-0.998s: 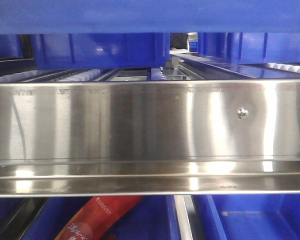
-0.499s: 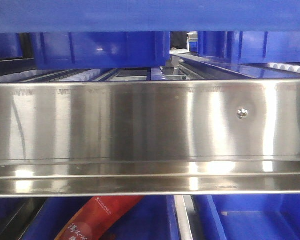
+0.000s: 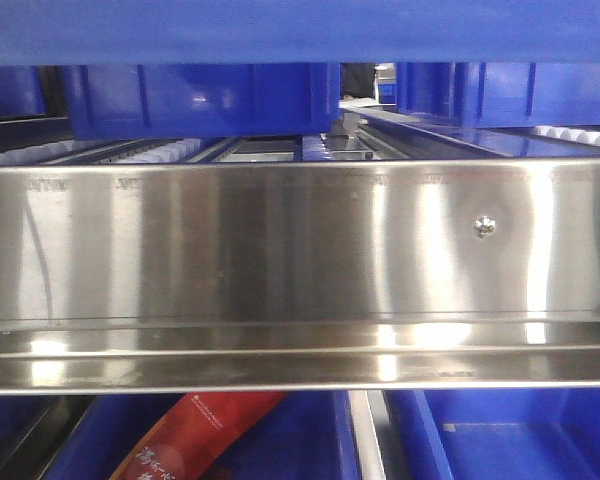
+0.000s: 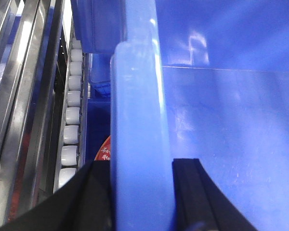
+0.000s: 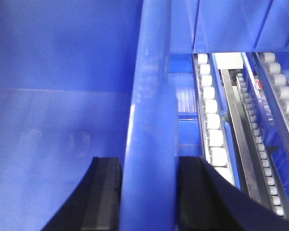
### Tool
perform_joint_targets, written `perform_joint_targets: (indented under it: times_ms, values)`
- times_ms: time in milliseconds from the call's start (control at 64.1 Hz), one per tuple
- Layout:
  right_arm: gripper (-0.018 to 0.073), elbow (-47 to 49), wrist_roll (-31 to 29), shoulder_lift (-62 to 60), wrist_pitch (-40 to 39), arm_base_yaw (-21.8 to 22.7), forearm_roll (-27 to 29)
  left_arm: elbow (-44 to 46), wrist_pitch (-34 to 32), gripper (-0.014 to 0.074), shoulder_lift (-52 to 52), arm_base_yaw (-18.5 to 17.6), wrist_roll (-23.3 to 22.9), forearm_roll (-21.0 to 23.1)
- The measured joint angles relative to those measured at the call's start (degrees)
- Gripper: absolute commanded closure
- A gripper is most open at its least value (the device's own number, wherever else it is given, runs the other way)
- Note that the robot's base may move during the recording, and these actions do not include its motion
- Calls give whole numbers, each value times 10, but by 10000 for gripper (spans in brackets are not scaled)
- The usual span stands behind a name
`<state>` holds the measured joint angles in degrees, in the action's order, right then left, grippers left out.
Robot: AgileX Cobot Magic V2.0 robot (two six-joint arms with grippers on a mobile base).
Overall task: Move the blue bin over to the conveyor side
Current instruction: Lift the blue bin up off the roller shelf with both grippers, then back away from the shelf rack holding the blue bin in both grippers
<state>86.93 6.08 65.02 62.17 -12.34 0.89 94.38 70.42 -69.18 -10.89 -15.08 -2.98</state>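
Note:
The blue bin's thick glossy rim [image 4: 139,120] runs up the middle of the left wrist view, its smooth inner wall to the right. My left gripper [image 4: 140,163] is shut on this rim, one black finger on each side. In the right wrist view the opposite rim [image 5: 151,96] stands upright between the black fingers of my right gripper [image 5: 149,161], also shut on it, with the bin's inside to the left. A blue band [image 3: 300,30] spans the top of the front view; I cannot tell whether it is this bin. The conveyor rollers are in view.
A shiny stainless-steel rail [image 3: 300,260] with one screw [image 3: 485,227] fills the front view. Below it lies a red snack packet [image 3: 195,435] in a blue bin. Other blue bins [image 3: 200,100] stand behind on white roller tracks [image 4: 70,125], [image 5: 214,125].

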Motion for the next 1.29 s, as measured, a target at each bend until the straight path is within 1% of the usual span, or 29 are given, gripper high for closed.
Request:
perform_joint_targets:
  times_ms: [1294]
  values:
    - [648,0,0,0,0,0,0,-1,-1,615,0,0,0,-1]
